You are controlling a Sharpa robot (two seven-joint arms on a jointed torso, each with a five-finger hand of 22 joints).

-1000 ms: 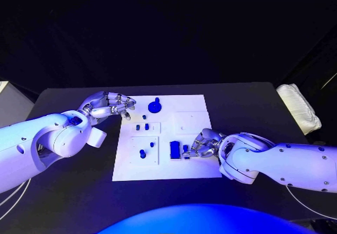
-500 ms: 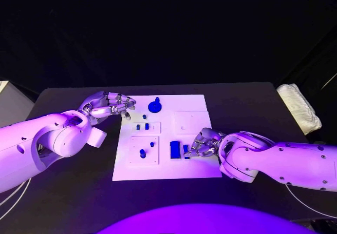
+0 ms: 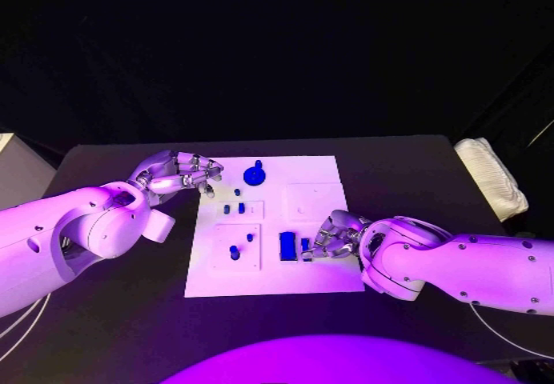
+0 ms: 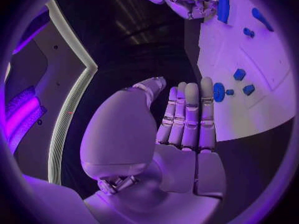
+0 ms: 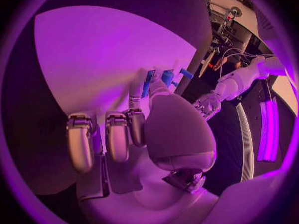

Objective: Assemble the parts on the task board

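The white task board (image 3: 318,172) lies mid-table. My right hand (image 3: 331,238) hovers at its near right, fingertips over a small blue part (image 3: 306,243) beside a taller blue block (image 3: 287,246). The right wrist view shows that part (image 5: 149,82) beyond the fingertips (image 5: 136,87). My left hand (image 3: 179,174) hovers at the board's far left corner, fingers curled in, holding nothing. In the left wrist view its fingers (image 4: 189,114) lie side by side, with the board (image 4: 249,109) and the blue block (image 4: 223,10) beyond. A round blue part (image 3: 255,174) sits at the far edge.
Several small blue parts stand in the board's left-hand plates (image 3: 234,210); one is a peg (image 3: 234,252). A white bundle (image 3: 491,180) lies at the table's right edge. Bare black table (image 3: 115,320) surrounds the board.
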